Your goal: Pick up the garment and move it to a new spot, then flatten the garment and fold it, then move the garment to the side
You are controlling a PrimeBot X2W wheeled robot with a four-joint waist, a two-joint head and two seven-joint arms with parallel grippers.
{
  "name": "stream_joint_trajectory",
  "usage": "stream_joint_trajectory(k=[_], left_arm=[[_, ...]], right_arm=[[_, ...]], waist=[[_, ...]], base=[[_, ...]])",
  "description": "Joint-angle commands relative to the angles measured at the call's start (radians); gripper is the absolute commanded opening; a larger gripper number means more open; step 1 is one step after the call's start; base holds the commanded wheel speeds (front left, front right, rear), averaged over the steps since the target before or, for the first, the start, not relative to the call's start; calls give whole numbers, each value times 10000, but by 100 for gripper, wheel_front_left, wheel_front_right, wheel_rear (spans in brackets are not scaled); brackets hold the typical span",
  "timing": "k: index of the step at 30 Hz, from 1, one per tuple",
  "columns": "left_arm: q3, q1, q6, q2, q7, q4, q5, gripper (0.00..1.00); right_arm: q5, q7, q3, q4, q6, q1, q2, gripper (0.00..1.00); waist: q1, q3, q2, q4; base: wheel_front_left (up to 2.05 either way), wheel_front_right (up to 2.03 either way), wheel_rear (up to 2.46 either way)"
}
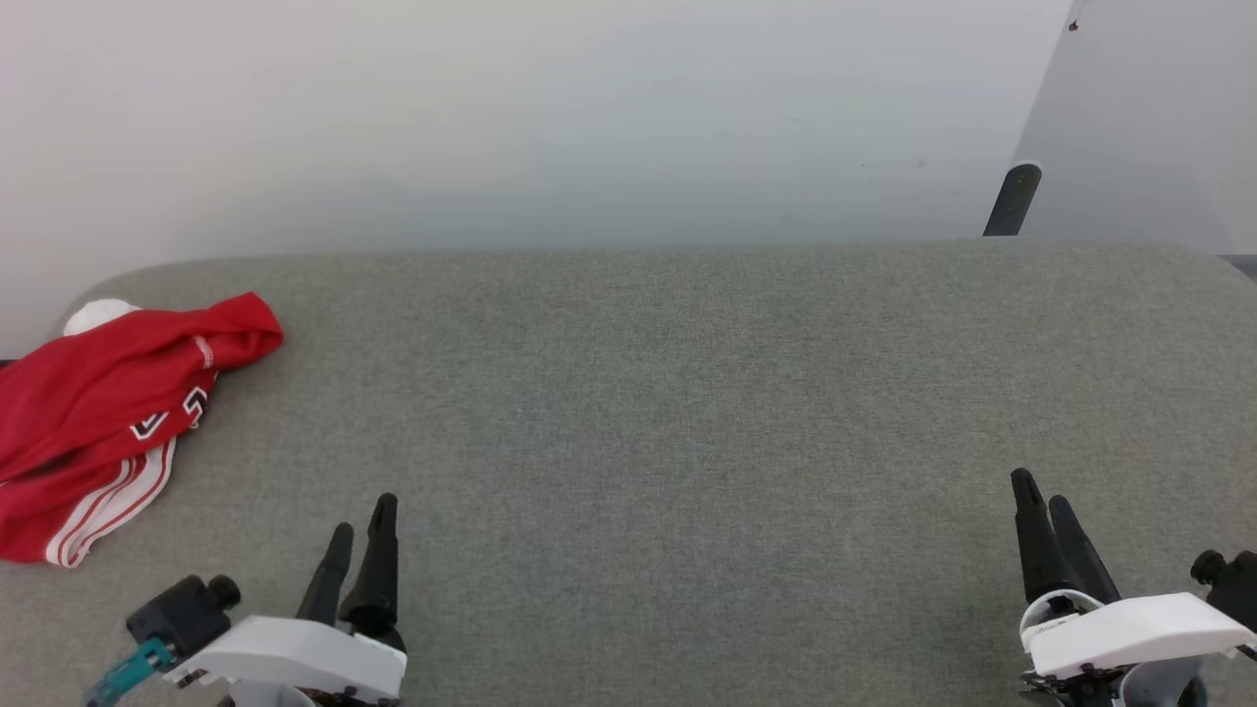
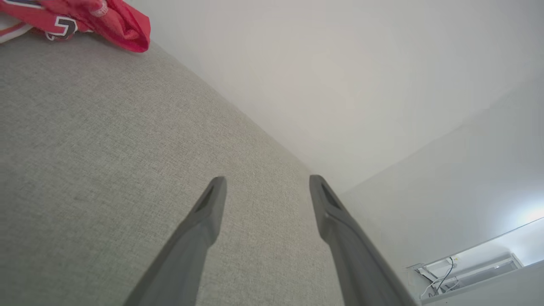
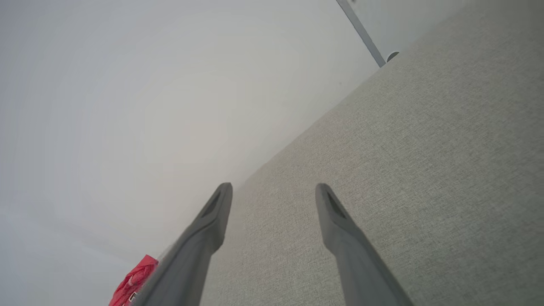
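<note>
At the far left of the grey fabric-covered worktop (image 1: 638, 412), close to its rounded back corner: the garment (image 1: 108, 393), a red jersey T-shirt, crumpled in a heap. A scrap of white cloth at its far end, red-and-white striped trim toward the near side, part of a black, white-outlined print showing among the folds. Cut off by the left border of the head view. At lower left, the left claw (image 1: 363, 516): open, fingers well parted in the left wrist view, gripping nothing, poised over bare fabric near the garment but apart from it. At lower right, the right claw (image 1: 1040, 489): likewise open and empty, well apart from the garment. Behind the worktop, a pale wall (image 1: 491, 118); at the back right, a dark post (image 1: 1011, 201).
</note>
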Motion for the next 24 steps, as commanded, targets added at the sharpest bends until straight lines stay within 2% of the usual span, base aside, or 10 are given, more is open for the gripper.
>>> stream_joint_trajectory(k=[1,9,24], left_arm=[[-59,-194,91,125,-127,-172,519,100],[-103,-144,130,155,-328,-380,1844,100],[135,141,-154,-7,-711,-670,3995,100]], right_arm=[[-596,-106,-21,-156,5,-227,5,100],[-1956,-302,-126,-238,6,-248,26,100],[-3995,-660,-215,-340,7,-198,36,100]], waist=[[0,-2,0,-2],[0,-9,0,0],[-1,-83,0,-20]], base=[[0,0,0],[0,0,0],[0,0,0]])
